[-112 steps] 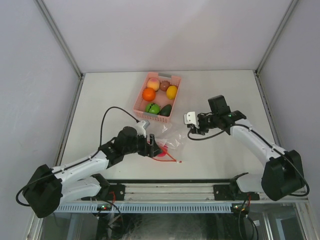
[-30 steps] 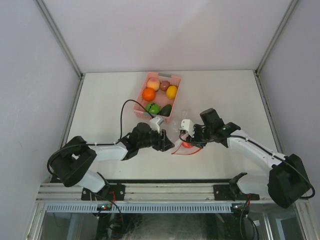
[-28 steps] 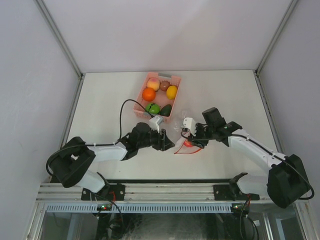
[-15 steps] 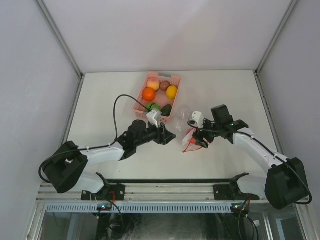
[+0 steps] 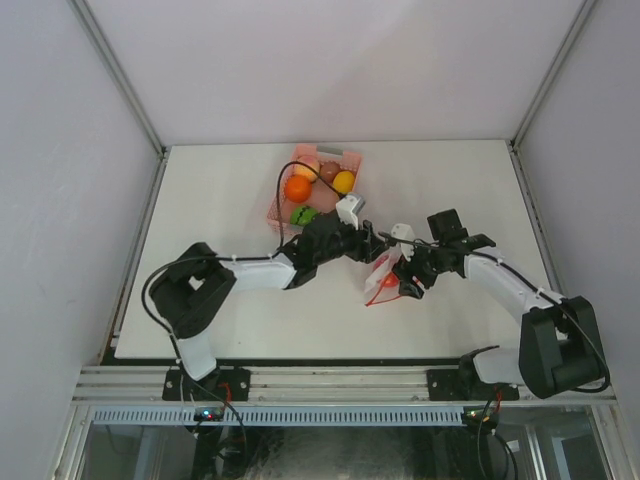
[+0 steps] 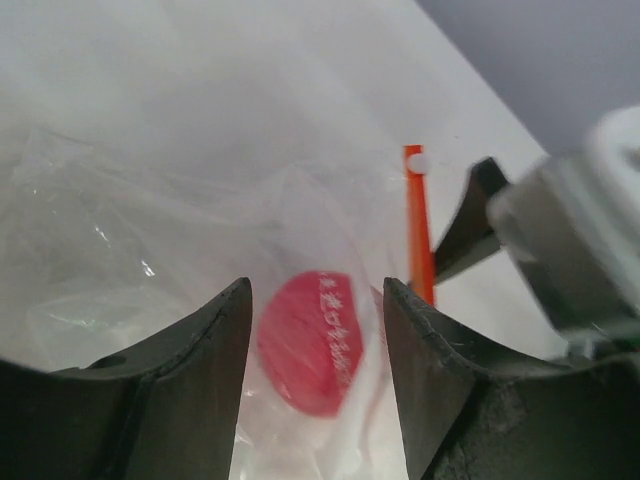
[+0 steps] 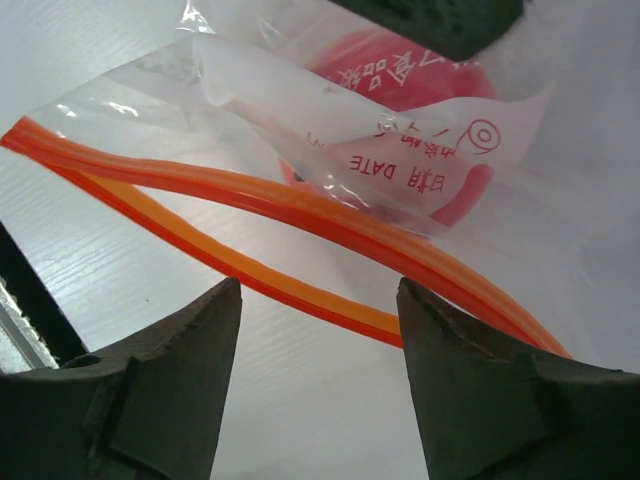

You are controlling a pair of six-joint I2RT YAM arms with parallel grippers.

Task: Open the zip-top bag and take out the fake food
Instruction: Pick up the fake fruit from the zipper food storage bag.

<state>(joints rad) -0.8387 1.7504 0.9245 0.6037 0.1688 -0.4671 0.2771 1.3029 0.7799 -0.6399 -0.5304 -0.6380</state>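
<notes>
Veiling red food (image 6: 305,340), zip-top bag (image 6: 120,230).

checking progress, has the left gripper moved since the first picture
Yes. The left gripper moved right and nearer the basket, now just past its near right corner.

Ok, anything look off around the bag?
Nothing spilled. One red fake food piece sits inside the crumpled zip-top bag, zipper parted. The left arm's cable loops over the pink basket.
</notes>
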